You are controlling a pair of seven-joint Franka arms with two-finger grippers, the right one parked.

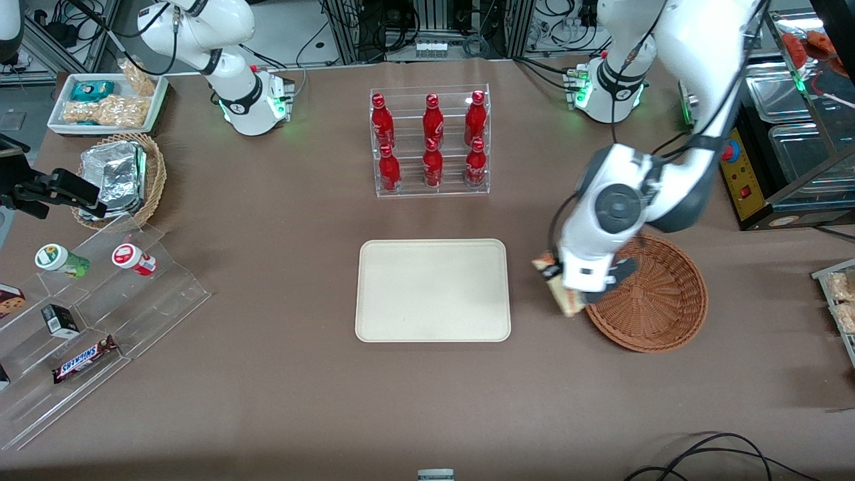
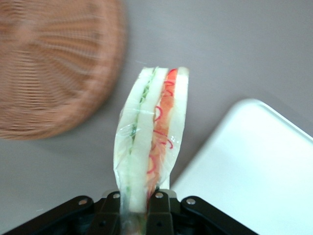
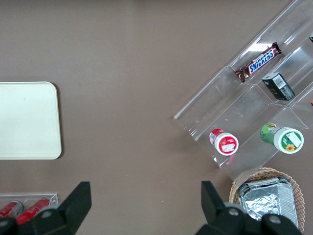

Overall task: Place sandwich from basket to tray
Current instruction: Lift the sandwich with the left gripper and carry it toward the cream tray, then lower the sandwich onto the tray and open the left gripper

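Front view, left to right: snack stand [image 1: 100,314] lower left, bottle rack [image 1: 431,141] upper centre, bare tray [image 1: 433,290] centre. Gripper [image 1: 576,294] clamps sandwich [image 1: 558,284] in air between tray and basket [image 1: 658,300], over the table.

Cream tray [image 3: 27,120] flat on brown worktop [image 3: 127,58]; clear stepped rack [image 3: 254,93] holding Snickers bar [image 3: 259,61]; foil packets in tan basket [image 3: 266,196].
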